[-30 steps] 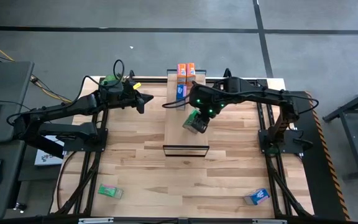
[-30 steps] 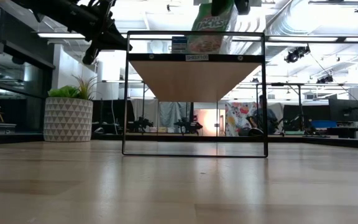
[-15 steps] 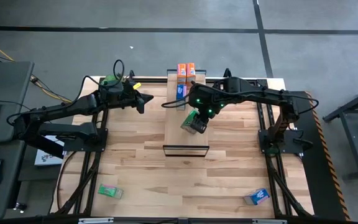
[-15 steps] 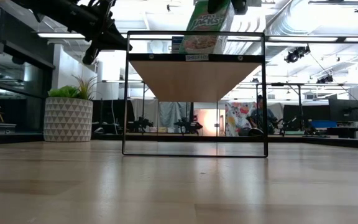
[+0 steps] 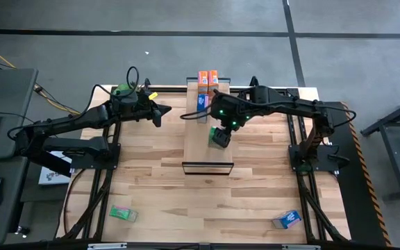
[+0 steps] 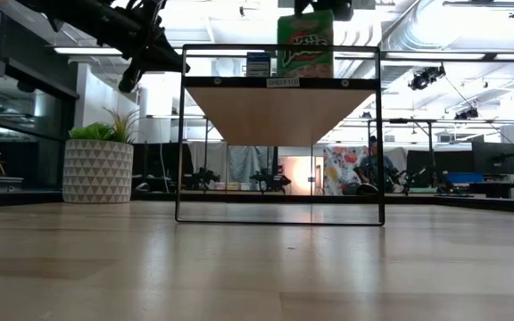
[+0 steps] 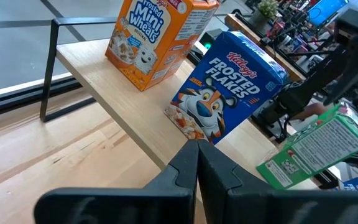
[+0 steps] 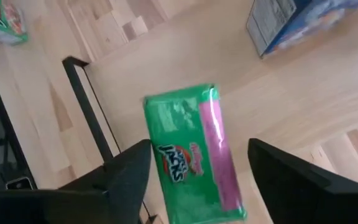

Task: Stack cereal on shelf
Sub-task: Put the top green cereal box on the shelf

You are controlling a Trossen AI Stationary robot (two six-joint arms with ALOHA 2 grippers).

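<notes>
Green cereal box now upright on shelf, right tool spread apart above it, release done; next: retract clear, fetch another box.

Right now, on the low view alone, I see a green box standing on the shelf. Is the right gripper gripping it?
Observer: No. The right wrist view shows the right gripper open, a finger on either side of the green box with gaps between.
Operator: What else is on the shelf?
Observer: The high view shows two orange boxes at its far end and a blue box beside them.
Operator: Any boxes left on the table?
Observer: Two, near its front edge: a second green box on the left arm's side, a second blue box on the right arm's.
</notes>
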